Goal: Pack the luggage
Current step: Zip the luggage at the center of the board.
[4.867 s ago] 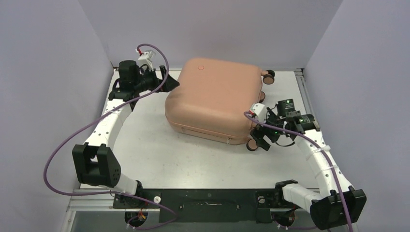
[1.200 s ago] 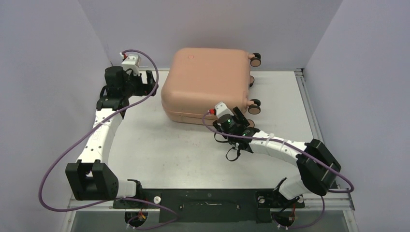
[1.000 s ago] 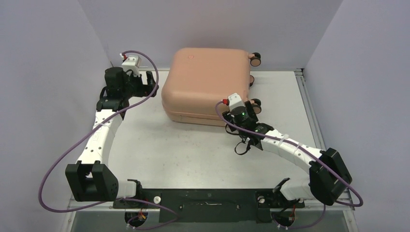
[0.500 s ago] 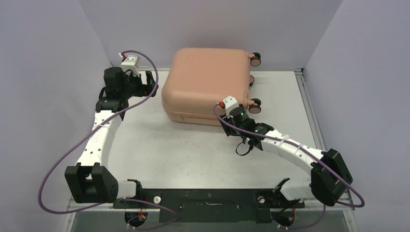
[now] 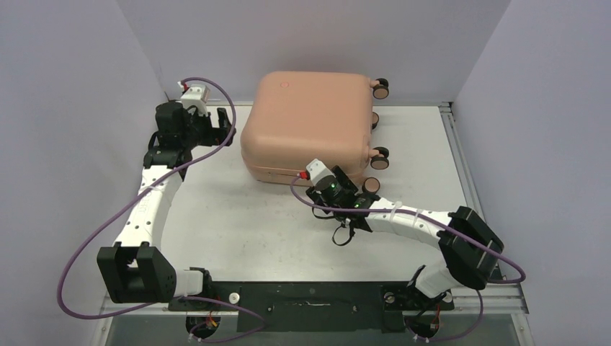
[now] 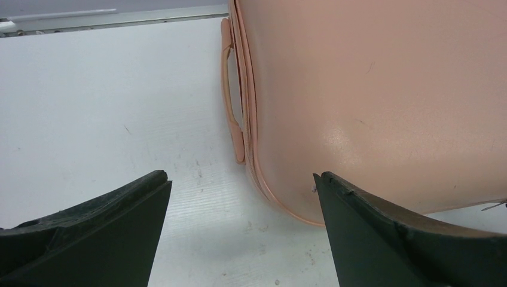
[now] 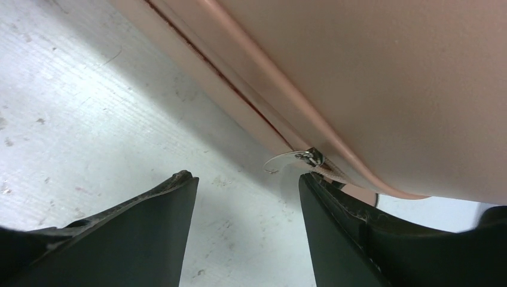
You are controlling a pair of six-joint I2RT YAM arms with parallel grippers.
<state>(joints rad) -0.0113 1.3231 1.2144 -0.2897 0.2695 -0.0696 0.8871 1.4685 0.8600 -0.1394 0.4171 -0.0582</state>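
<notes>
The closed salmon-pink hard-shell suitcase (image 5: 310, 122) lies flat at the back of the white surface (image 5: 238, 223). The left tool (image 5: 231, 126) is spread wide beside its left end. The right tool (image 7: 248, 176), spread and pinching nothing, faces the metal zipper pull (image 7: 293, 158) on the front seam.

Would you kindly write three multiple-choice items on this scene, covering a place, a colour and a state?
1. Where is the right end effector? A) by the zipper pull of the luggage; B) above the luggage; C) behind it.
2. Colour of the luggage? A) blue; B) salmon pink; C) black.
3. Jaws of the left end effector? A) wide open; B) shut on the luggage; C) shut, empty.
Answers: 1 A, the pull sits just ahead of it; 2 B, pink all over; 3 A, wide gap, nothing held.
</notes>
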